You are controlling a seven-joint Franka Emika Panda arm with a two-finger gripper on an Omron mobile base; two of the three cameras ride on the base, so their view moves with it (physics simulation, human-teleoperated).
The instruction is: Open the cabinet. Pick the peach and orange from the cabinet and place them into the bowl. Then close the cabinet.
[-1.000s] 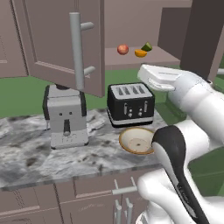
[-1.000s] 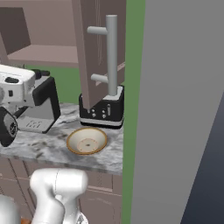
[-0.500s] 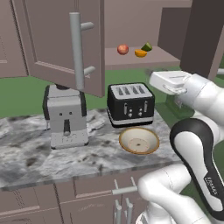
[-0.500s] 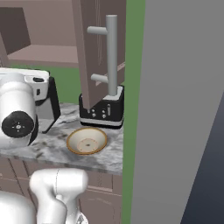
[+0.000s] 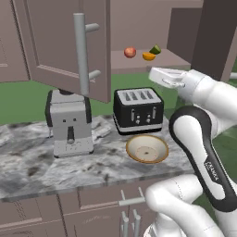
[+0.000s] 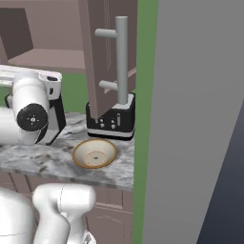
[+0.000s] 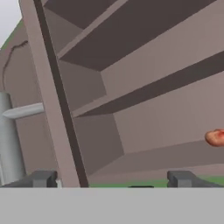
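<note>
cabinet (image 5: 55,46): mauve-brown doors swung open, long grey bar handles.
peach (image 5: 130,52): reddish-pink, on cabinet shelf, left of orange.
orange (image 5: 148,56): orange-yellow, near peach.
bowl (image 5: 146,149): tan rim, cream inside, upright on countertop.

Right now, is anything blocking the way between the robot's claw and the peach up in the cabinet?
Nothing visible does. The cabinet doors stand open, the peach sits exposed on the shelf, and the open gripper faces the cabinet's inside with clear space ahead.

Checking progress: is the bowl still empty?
Empty: the bowl shows only its speckled inside; peach and orange sit on the cabinet shelf.
</note>
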